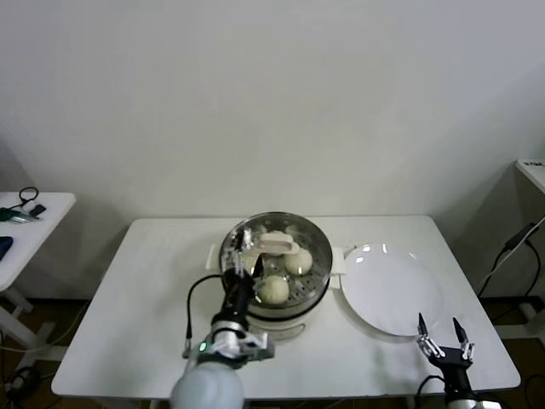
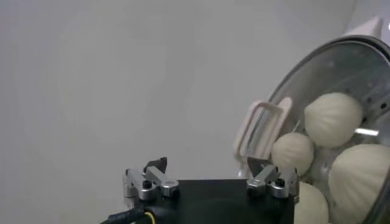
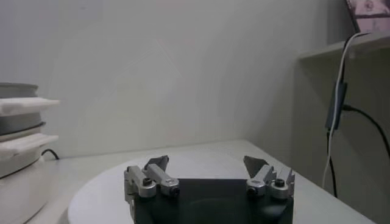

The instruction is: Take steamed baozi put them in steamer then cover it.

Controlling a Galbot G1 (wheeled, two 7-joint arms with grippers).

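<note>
Although my left arm blocks the near rim of the round shiny stainless-steel steamer [image 1: 317, 256] in the head view, I can see three cream-white domed steamed baozi [image 1: 273, 290] inside it, and the left wrist view shows four. Over them sits the clear glass cover [image 2: 341, 79] with its cream-white rectangular handle. My left hand [image 1: 243, 266] hovers at the steamer's near-left rim, fingers spread apart, gripping nothing. My right hand [image 1: 444, 333] waits at the front right corner of the white tabletop [image 1: 145, 307], fingers also apart and empty, just in front of a flat white plate [image 1: 387, 294]. Behind is a plain pale wall.
</note>
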